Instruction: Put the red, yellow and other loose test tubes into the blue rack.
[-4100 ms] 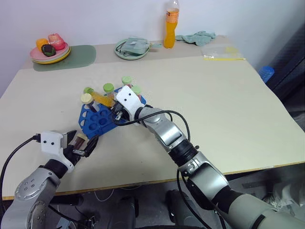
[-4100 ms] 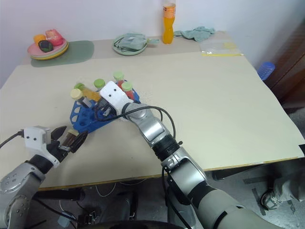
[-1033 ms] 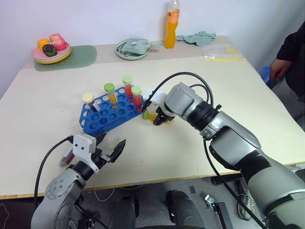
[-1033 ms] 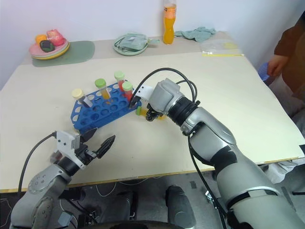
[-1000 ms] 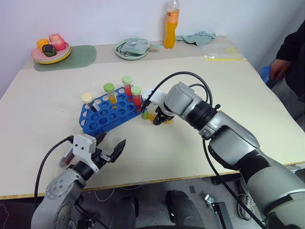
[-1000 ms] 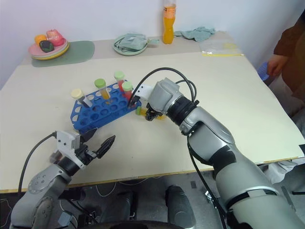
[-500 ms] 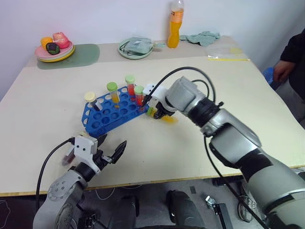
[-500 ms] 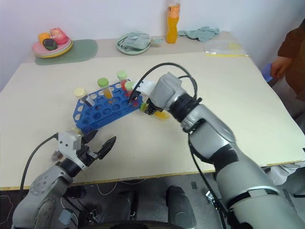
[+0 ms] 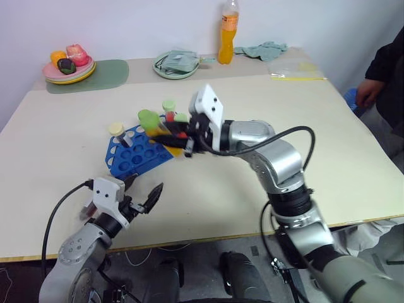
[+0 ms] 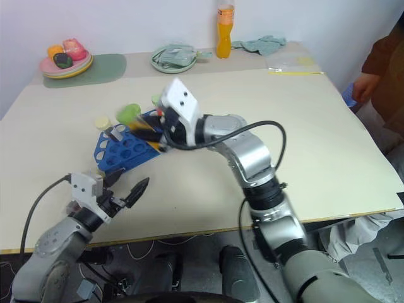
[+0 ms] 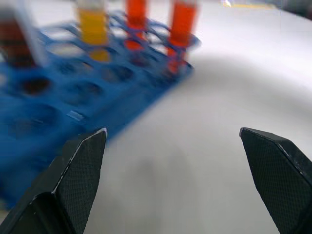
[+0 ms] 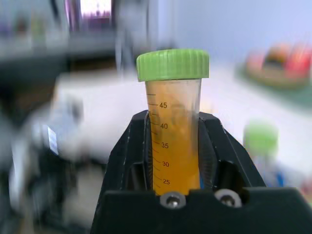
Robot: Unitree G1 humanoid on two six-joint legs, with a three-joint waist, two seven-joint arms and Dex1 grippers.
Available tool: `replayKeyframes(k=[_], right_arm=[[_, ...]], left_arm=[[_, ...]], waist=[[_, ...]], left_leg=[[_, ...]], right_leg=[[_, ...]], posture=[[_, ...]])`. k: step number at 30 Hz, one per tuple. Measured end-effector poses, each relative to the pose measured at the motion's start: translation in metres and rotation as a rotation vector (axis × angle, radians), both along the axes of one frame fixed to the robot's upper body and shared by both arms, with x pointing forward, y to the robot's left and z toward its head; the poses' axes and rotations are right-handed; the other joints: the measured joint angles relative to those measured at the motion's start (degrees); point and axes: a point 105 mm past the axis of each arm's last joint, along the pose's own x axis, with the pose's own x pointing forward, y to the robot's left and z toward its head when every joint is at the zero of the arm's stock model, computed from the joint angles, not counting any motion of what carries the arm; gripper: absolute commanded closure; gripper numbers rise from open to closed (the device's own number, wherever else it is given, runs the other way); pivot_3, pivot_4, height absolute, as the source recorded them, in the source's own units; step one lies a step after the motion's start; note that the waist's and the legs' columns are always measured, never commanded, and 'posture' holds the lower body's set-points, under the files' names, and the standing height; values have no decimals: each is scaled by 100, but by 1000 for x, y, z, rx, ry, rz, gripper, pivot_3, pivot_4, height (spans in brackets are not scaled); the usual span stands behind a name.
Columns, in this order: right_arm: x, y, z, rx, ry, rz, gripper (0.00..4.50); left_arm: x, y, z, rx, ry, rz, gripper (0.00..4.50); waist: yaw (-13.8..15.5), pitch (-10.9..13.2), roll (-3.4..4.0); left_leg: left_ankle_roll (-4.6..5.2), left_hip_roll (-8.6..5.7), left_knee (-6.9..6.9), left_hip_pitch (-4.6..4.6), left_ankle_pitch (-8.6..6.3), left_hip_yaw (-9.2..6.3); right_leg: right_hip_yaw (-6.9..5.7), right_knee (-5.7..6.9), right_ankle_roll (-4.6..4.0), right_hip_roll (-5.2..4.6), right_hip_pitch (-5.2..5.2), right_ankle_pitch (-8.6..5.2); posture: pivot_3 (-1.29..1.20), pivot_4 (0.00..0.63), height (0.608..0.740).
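Note:
My right gripper (image 9: 175, 134) is shut on a yellow test tube (image 12: 173, 146) with a green cap (image 9: 148, 118). It holds the tube in the air over the blue rack (image 9: 126, 159), pointing to the left. In the rack stand a cream-capped tube (image 9: 115, 129), a yellow tube (image 11: 92, 24) and two red tubes (image 11: 181, 24) with green caps. My left gripper (image 9: 142, 191) is open and holds nothing. It hovers near the table's front edge, just in front of the rack and apart from it.
Along the back of the table are a fruit plate (image 9: 66, 66) on a green mat (image 9: 104, 74), a plate with a cloth (image 9: 175, 63), an orange drink bottle (image 9: 228, 31), a teal cloth (image 9: 262, 49) and a plastic bag (image 9: 293, 68). A person (image 9: 382, 72) stands at the right edge.
My right gripper shut on the yellow tube lying beside the rack, lifted it off the table and swung it up and left over the rack. The left gripper stays open in place.

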Motion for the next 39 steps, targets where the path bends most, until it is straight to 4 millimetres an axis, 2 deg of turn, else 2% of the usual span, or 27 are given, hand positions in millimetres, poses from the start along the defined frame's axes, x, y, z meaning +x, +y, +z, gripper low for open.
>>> replayKeyframes(k=[3,7,11,15,23,28,33,39], right_arm=[[13,14,0,99,33,-72,3552],[38,15,-22,96,57,-194,3552],[49,19,-40,77,53,-242,3552],[55,24,-60,40,58,-264,3552],[62,25,-83,17,81,-288,3552],[67,26,-85,27,63,-308,3552],[72,38,-78,27,48,-310,3552],[76,37,-83,38,45,-331,3552]], left_arm=[[7,16,7,38,-49,62,0],[10,28,9,86,-72,105,0],[11,28,11,106,-88,96,0],[6,25,1,123,-55,76,0],[0,17,-8,130,-18,26,0],[-1,12,-5,130,-22,6,0],[-1,6,0,131,-26,-2,0],[2,3,4,128,-25,-10,0]], waist=[[1,-2,-3],[-3,-1,-2],[-21,-1,-1],[-24,0,0],[-15,0,-1],[-17,0,-1],[-19,0,0],[-20,0,0]], left_leg=[[-4,-1,0,0,2,2],[-6,-1,-5,0,3,4],[-6,0,-9,1,3,3],[-6,1,-12,1,3,4],[-6,1,-10,2,3,3],[-6,1,-10,3,3,3],[-6,1,-11,3,4,2],[-6,1,-11,4,4,2]], right_leg=[[0,-2,-1,-1,0,0],[0,-5,-1,-2,0,0],[1,-4,-1,-1,-3,0],[3,-4,-2,0,-4,0],[2,-4,-2,0,-3,0],[3,-2,-2,0,-3,0],[3,-2,-3,1,-3,1],[3,-2,-3,1,-2,1]], posture=[[0,150,740],[0,150,740],[0,150,740],[0,150,740],[0,150,740],[0,150,740],[0,150,740],[0,150,740]])
